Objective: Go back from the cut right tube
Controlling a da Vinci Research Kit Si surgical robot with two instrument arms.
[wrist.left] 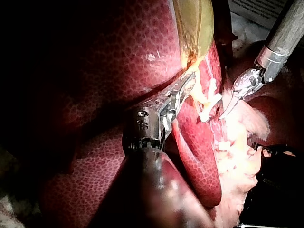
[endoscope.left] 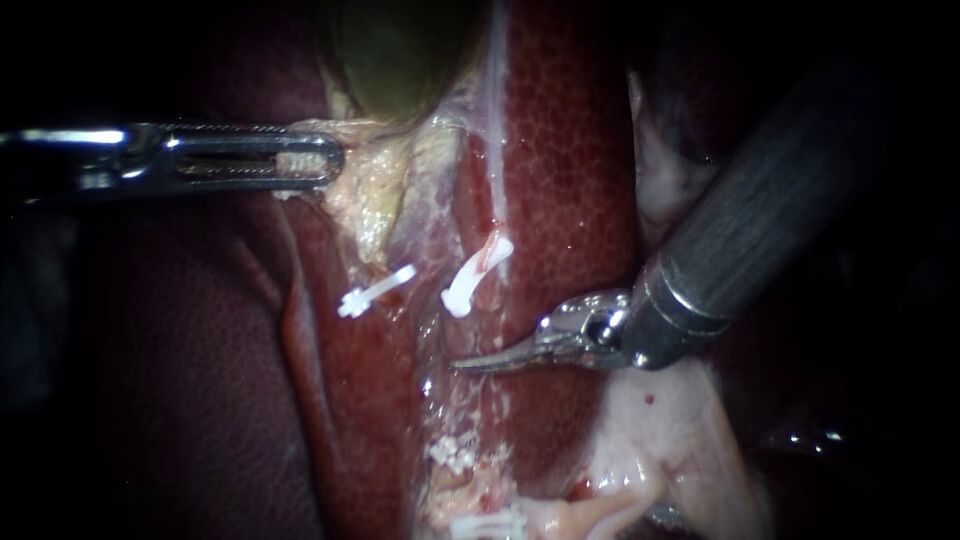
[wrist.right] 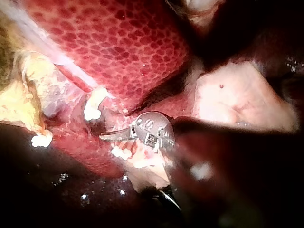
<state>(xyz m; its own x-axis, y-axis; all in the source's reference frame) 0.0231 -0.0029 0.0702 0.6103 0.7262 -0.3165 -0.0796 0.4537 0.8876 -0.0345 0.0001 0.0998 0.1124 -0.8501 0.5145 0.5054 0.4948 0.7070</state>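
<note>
My right instrument (endoscope.left: 468,365) comes in from the upper right. Its curved blades lie together, shut and holding nothing, just below a white clip (endoscope.left: 478,275) on the upper stump of the right tube. The right wrist view shows the same blade tip (wrist.right: 110,136) a little short of that clip (wrist.right: 95,107). A second white clip (endoscope.left: 375,292) sits to the left. My left instrument (endoscope.left: 322,160) is shut on pale tissue at the foot of the greenish gallbladder (endoscope.left: 400,50), and holds it the same way in the left wrist view (wrist.left: 185,85).
Dark red liver (endoscope.left: 570,180) lies on both sides of the dissected strip. More white clips (endoscope.left: 455,455) sit lower down among pale fatty tissue (endoscope.left: 650,440). The right instrument's thick dark shaft (endoscope.left: 780,190) crosses the upper right.
</note>
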